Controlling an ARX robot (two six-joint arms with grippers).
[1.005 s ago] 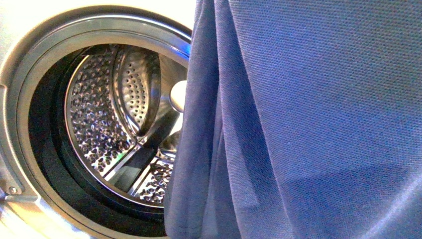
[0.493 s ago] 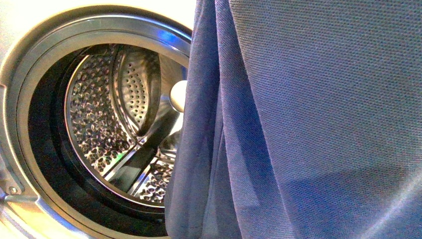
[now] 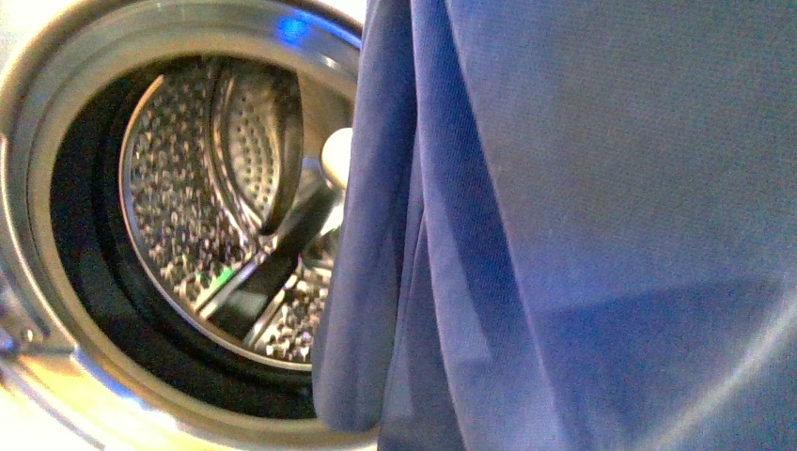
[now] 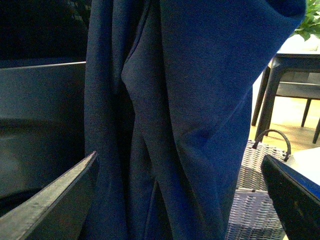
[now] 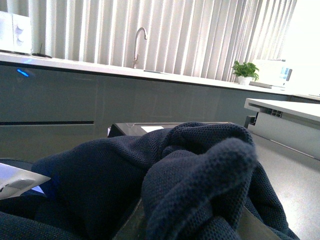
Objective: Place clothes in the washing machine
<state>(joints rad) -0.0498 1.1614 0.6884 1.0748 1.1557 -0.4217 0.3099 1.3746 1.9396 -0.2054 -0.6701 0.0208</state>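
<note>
A navy garment (image 3: 583, 235) is hanging in long vertical folds in front of the open washing machine (image 3: 28, 188). In the front view it is filling the right two-thirds of the frame and covering the right side of the porthole. To its left, the dimpled steel drum (image 3: 179, 216) is gleaming inside the dark rubber gasket (image 3: 85, 263). The cloth is still outside the drum, and its lower folded edge is dangling just before the porthole's bottom rim.

The left pincer (image 4: 175, 200) is standing wide open. Its two dark fingers (image 4: 55, 205) are spread far apart at either side of the wrist view. The garment is falling through the space between them and beyond them, lying against or just beside one finger and well clear of the other. The pincer is gripping nothing. A wicker basket (image 4: 252, 200) is sitting on the floor behind the cloth.

The right pincer (image 5: 192, 220) is closed on a thick wad of the same garment. Only grey slivers of its fingers are showing on either side of the bunched knit, which is heaping up over the pincer. The right wrist camera is looking level across the room, past the cloth, toward a faucet (image 5: 140, 42) and a potted plant (image 5: 245, 70). Both arms are hidden behind fabric in the front view.
</note>
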